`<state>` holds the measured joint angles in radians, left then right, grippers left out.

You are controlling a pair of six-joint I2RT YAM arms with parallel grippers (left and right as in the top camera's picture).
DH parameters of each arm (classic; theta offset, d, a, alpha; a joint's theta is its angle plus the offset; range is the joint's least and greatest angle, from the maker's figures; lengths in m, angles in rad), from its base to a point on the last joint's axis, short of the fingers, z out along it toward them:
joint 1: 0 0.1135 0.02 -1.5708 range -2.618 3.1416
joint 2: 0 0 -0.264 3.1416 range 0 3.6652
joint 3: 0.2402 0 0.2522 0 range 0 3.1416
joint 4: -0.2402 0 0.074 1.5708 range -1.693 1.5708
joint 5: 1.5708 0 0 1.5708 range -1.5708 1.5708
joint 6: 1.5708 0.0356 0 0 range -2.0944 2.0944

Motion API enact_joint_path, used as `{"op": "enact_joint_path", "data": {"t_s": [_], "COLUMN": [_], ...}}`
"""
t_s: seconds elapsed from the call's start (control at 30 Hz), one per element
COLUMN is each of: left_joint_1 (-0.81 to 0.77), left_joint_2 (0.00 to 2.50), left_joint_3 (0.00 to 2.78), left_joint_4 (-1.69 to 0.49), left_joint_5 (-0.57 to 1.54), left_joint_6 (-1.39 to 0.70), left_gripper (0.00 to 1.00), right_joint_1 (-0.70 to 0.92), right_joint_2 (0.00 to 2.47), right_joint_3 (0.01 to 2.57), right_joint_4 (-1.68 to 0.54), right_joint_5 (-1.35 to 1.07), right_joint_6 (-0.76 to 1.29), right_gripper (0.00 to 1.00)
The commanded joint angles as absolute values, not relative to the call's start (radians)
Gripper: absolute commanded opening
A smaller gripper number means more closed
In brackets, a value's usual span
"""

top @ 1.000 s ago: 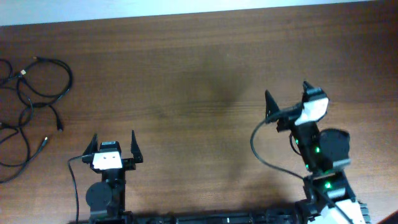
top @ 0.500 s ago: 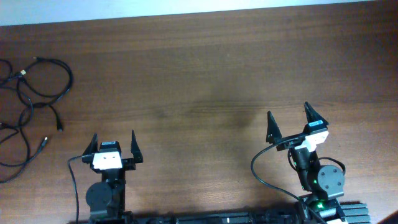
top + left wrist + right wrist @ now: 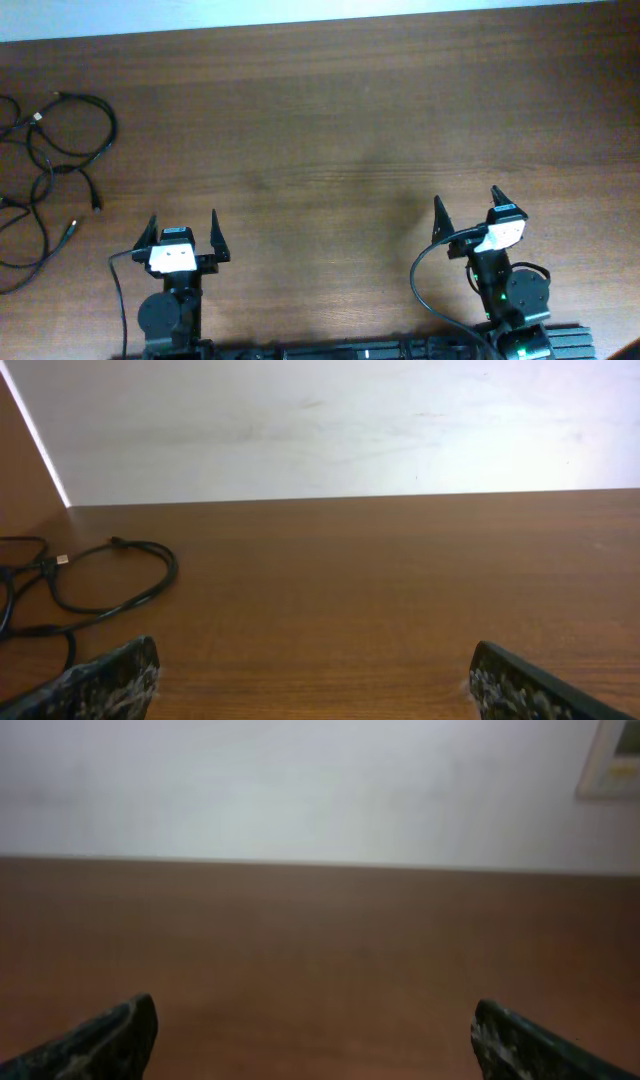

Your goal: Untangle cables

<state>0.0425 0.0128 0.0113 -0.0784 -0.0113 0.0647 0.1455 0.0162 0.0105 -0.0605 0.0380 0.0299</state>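
The cables (image 3: 50, 160) are thin black cords lying in loose loops at the far left edge of the wooden table (image 3: 330, 130), with small plugs at their ends. They also show at the left of the left wrist view (image 3: 110, 575). My left gripper (image 3: 183, 232) is open and empty near the front edge, well to the right of the cables. My right gripper (image 3: 468, 208) is open and empty at the front right; no cable shows in the right wrist view (image 3: 315, 1035).
A pale wall runs behind the table's far edge (image 3: 350, 496). A thin black wire loops back from each arm's gripper at the front.
My right arm has pulled back toward the front edge and lowered, staying open. The left arm and the cables have not moved.
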Motion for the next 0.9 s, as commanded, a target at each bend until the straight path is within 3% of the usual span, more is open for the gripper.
{"op": "enact_joint_path", "data": {"t_s": [0.0,0.87], "left_joint_1": [0.049,0.049], "left_joint_2": [0.005,0.005], "left_joint_3": [0.009,0.009], "left_joint_4": [-0.084,-0.084], "left_joint_5": [0.001,0.001], "left_joint_6": [0.08,0.08], "left_gripper": [0.99,0.99], "right_joint_1": [0.134,0.051], "right_joint_2": [0.003,0.003], "right_joint_3": [0.006,0.006], "right_joint_4": [-0.076,-0.077], "right_joint_5": [0.066,0.061], "right_joint_6": [0.03,-0.041], "right_gripper": [0.99,0.99]}}
